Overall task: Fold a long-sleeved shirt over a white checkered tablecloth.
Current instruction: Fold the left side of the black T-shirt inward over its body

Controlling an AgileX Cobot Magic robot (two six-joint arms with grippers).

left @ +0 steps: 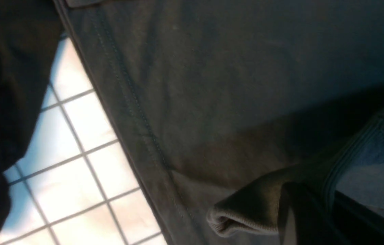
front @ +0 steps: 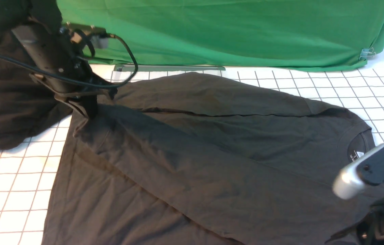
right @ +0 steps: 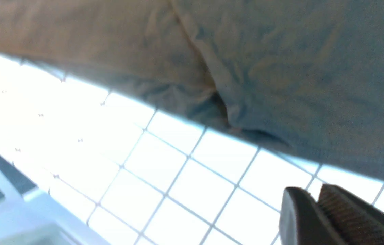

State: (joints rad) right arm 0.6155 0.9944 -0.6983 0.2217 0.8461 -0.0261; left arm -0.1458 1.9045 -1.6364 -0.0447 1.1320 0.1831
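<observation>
Currently I'm pinching the cuff (left: 246, 211) in my left gripper (front: 88, 114) — the long-sleeved shirt (front: 212, 146) is lying lengthwise rightward, collar (front: 355, 136) by my right gripper (right: 314, 199), jaws together, empty.

Surface: white checkered tablecloth (front: 348, 92) lay spread wide.
On it: long-sleeved shirt (front: 212, 153) lay centre; black cloth heap (front: 4, 129) left.
</observation>
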